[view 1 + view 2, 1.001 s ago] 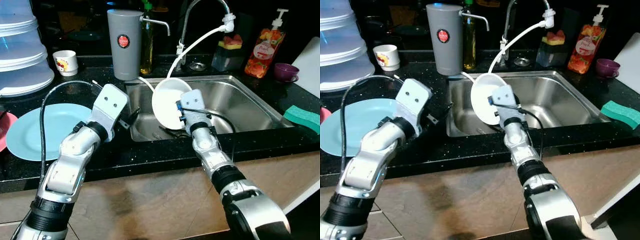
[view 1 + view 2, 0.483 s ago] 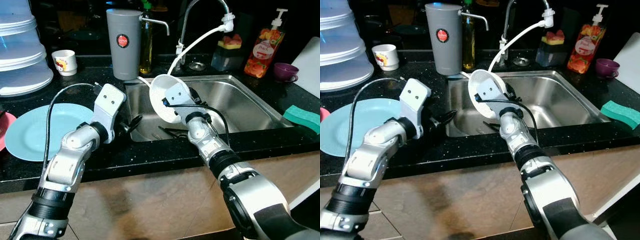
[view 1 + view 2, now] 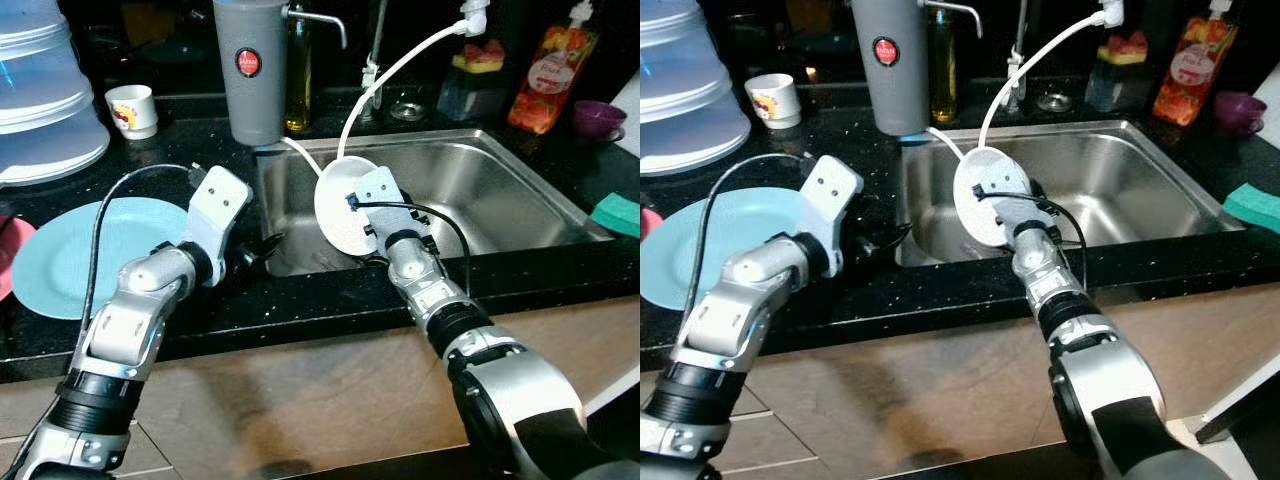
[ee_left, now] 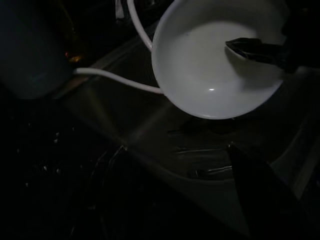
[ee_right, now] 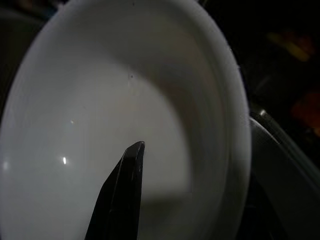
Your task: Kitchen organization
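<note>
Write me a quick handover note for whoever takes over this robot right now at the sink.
Right gripper: shut on the rim of the white bowl, holding it tilted on edge above the left part of the steel sink; one finger lies inside the bowl.
Left gripper: holds nothing, at the sink's left edge, pointing toward the bowl; open or shut unclear.
Light blue plate lies on the black counter to the robot's left.
Some cutlery lies on the sink floor below the bowl.
Done: bowl is lifted. Left: set the bowl down somewhere, probably by the plate, then deal with the cutlery.
</note>
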`<state>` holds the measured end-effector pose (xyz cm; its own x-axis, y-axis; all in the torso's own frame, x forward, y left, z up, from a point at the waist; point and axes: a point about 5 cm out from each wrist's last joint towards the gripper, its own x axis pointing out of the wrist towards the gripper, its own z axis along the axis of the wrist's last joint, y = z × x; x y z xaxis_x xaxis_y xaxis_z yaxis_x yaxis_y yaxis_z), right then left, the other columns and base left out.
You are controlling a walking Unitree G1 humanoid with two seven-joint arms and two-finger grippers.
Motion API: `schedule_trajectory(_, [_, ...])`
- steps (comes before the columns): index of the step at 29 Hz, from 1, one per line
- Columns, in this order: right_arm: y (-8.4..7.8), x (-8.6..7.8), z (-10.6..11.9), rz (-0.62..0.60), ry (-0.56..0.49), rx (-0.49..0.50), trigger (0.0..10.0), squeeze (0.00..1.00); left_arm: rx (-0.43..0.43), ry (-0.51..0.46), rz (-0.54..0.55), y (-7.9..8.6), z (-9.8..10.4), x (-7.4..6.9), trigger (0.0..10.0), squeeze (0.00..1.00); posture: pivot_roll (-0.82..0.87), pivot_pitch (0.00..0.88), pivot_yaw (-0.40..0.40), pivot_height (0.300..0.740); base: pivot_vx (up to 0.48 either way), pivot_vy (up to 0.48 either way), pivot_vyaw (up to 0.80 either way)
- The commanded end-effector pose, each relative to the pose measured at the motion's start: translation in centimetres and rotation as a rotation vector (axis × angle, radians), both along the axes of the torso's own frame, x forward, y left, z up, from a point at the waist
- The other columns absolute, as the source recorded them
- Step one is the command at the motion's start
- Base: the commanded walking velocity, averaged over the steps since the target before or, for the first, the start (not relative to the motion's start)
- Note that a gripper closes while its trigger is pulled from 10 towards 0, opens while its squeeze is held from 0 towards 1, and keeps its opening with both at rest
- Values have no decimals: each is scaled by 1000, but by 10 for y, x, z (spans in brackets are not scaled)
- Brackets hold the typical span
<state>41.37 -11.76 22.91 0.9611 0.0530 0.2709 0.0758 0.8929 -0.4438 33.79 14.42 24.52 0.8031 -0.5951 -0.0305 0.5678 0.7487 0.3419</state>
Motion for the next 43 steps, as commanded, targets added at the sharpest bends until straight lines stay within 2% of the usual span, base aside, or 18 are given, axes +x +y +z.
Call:
schedule_trajectory(1, [-5,-4,-26,-26,78,8,10000,0,0,4,-24,0,3,1,10000,0,131,190,78,740,0,0,0])
schedule_trajectory(6, [-4,-5,-28,-30,69,-12,10000,0,-28,12,-91,-9,6,-1,10000,0,127,205,85,740,0,0,0])
schedule_trajectory(13, [1,-2,-11,-21,2,-124,10000,0,-76,44,-150,-15,5,-4,10000,0,125,206,76,740,0,0,0])
schedule_trajectory(18, [11,-1,-1,13,-55,-237,10000,0,-55,59,-146,-12,3,-2,10000,0,124,194,74,740,0,0,0])
schedule_trajectory(19, [15,-1,5,22,-93,-320,10000,71,-49,68,-151,-11,2,-1,10000,0,124,185,75,740,0,0,0])
schedule_trajectory(21, [15,-1,6,22,-100,-339,10000,71,-48,71,-152,-10,2,0,10000,0,123,183,74,740,0,0,0])
schedule_trajectory(22, [16,-1,6,26,-98,-353,10000,369,-40,75,-160,-11,2,0,10000,0,121,179,75,740,0,0,0])
schedule_trajectory(23, [16,-1,6,34,-89,-355,10000,1000,-29,80,-168,-11,2,0,10000,0,119,174,74,740,0,0,0])
schedule_trajectory(29, [16,-1,9,25,-105,-361,10000,1000,-4,75,-165,-9,3,2,10000,0,114,159,73,740,0,0,0])
schedule_trajectory(30, [14,-1,14,5,-148,-358,10000,0,-10,51,-141,-7,7,3,10000,0,116,154,70,740,0,0,0])
schedule_trajectory(31, [11,-2,24,-20,-214,-323,10000,0,-32,-1,-92,-3,15,5,10000,0,118,144,64,740,0,0,0])
schedule_trajectory(35, [7,-3,35,-34,-269,-252,10000,0,-61,-60,-34,0,25,7,10000,0,119,138,59,740,0,0,0])
schedule_trajectory(36, [3,-4,41,-37,-296,-176,10000,0,-55,-119,25,3,33,7,10000,0,120,134,57,740,0,0,0])
schedule_trajectory(37, [-1,-5,47,-33,-314,-89,10000,0,14,-185,95,8,39,7,10000,0,119,131,51,740,0,0,0])
schedule_trajectory(39, [-6,-6,53,16,-305,71,10000,0,339,-297,256,22,42,6,10000,0,114,123,45,740,0,0,0])
schedule_trajectory(40, [-6,-6,53,16,-305,71,10000,0,339,-297,256,22,42,6,10000,0,114,123,45,740,0,0,0])
schedule_trajectory(41, [-7,-6,53,46,-289,127,10000,0,487,-308,289,29,39,4,10000,0,111,121,44,740,0,0,0])
schedule_trajectory(43, [-8,-7,51,80,-273,169,10000,0,527,-279,324,35,37,0,10000,0,107,118,36,740,0,0,0])
